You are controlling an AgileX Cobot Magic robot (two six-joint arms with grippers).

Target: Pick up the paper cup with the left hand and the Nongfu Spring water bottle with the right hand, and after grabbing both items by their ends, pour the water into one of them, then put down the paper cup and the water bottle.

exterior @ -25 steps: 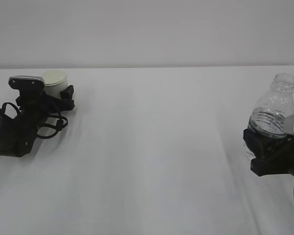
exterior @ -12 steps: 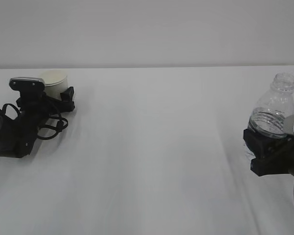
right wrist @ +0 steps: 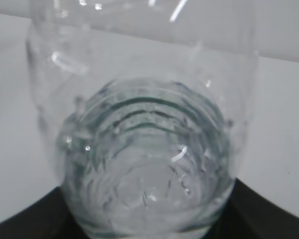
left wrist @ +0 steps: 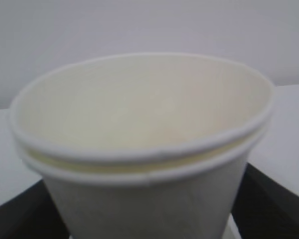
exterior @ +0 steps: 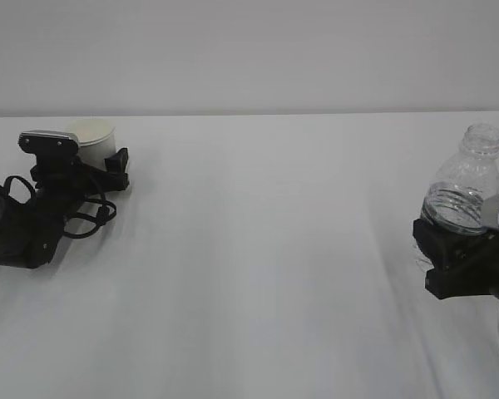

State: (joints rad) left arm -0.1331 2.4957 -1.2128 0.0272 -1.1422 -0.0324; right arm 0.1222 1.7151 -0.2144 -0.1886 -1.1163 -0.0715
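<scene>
The left hand [exterior: 108, 166] lies low with jaws spread wide, while the right hand [exterior: 437, 249] is clamped.

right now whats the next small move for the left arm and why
Probably close the left gripper on the small cream-white paper cup. Its jaws sit wide on either side of the cup, which rests upright on the white table, while the right gripper already surrounds the clear ribbed plastic bottle.
</scene>
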